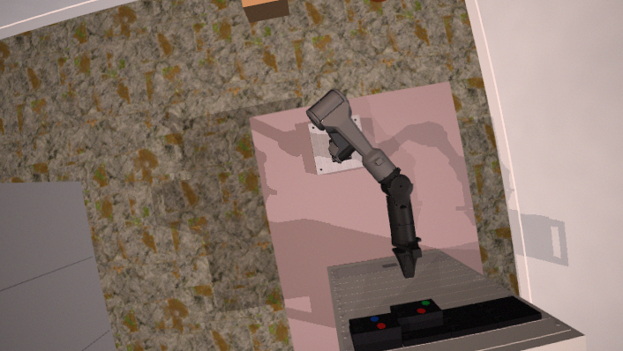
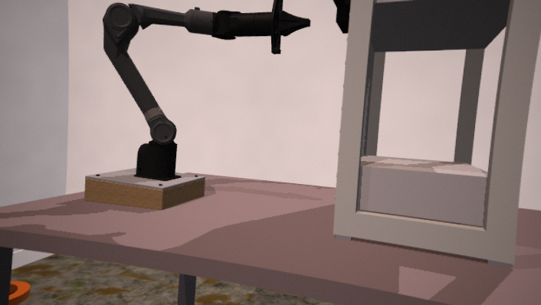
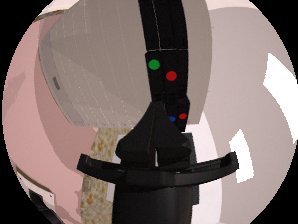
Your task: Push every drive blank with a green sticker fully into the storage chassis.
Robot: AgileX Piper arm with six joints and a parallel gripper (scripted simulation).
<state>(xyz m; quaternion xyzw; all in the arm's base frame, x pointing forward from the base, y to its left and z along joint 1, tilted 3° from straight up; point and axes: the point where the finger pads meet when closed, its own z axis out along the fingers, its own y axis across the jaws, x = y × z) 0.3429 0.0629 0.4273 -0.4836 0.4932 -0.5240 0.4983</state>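
The grey rack stands on the pink table, with the black chassis front high in it. Four black blanks stand out of that front. In the wrist view one pair carries a green sticker and a red sticker. The other pair carries a blue sticker and a red one. The green sticker also shows in the top view. My gripper is shut and empty. It points at the blanks with a small gap to them, and its tip lies below the green sticker.
The arm's base stands on a wooden block at the table's far left. A grey box fills the rack's lower shelf. A wall is close behind the rack. The table's front edge is near the rack's foot.
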